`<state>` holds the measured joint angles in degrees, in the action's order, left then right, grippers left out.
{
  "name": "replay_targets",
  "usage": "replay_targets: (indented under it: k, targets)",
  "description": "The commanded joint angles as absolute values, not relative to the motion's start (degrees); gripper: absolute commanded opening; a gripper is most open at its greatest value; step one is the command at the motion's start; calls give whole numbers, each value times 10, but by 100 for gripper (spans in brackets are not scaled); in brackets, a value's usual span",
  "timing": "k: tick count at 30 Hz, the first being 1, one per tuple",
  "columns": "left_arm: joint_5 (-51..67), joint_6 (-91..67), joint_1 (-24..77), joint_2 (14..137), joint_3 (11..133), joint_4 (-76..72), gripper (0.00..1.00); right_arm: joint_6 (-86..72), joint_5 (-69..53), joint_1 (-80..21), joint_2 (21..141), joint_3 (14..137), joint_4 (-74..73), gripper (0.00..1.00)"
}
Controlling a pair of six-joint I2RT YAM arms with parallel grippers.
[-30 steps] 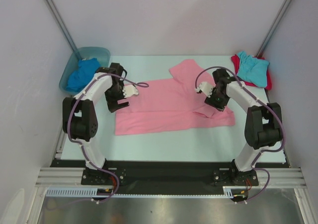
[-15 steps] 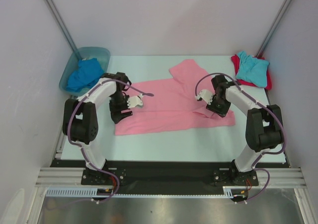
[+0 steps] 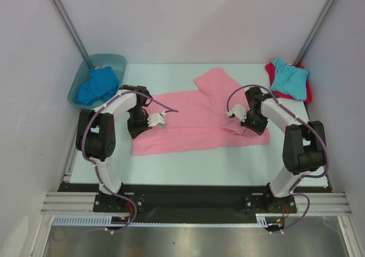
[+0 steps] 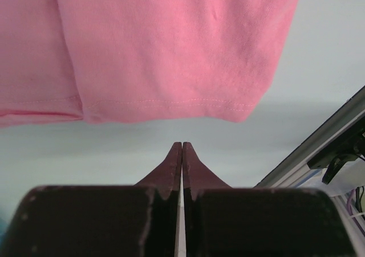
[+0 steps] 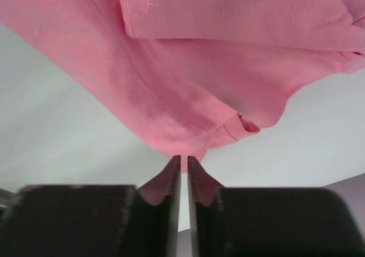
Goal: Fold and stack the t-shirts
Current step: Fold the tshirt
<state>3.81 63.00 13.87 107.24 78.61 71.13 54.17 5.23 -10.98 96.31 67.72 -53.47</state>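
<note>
A pink t-shirt (image 3: pixel 194 120) lies spread sideways on the table, one sleeve pointing away. My left gripper (image 3: pixel 137 133) is down at its left hem. In the left wrist view the left gripper (image 4: pixel 182 146) is shut with nothing in it, on bare table just short of the pink hem (image 4: pixel 171 106). My right gripper (image 3: pixel 254 127) is at the shirt's right end. There the right gripper (image 5: pixel 183 158) has its jaws nearly together on a low fold of the pink cloth (image 5: pixel 188 97). A royal blue t-shirt (image 3: pixel 96 86) lies in the tub. A turquoise t-shirt (image 3: pixel 290 77) rests on a red one (image 3: pixel 308 93).
The blue-green tub (image 3: pixel 108 57) stands at the back left corner against the wall. The turquoise and red pile sits at the back right corner. Slanted frame posts rise behind both corners. A metal rail (image 4: pixel 319 149) runs along the table's edge.
Both arms came down and in toward the pink shirt's ends. The left gripper snapped from wide open to shut. The right jaws narrowed onto the cloth.
</note>
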Motion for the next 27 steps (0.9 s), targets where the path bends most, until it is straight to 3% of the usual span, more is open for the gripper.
replay_targets:
  k: [1,4,27]
  targets:
    - [68,640,150,1064,810,723,0,543,55,-107,936,692,-556,10]
    - [69,639,157,1064,810,724,0,537,49,-111,938,685,-560,0]
    - [86,639,175,1092,825,732,0,511,28,-94,984,629,-512,0]
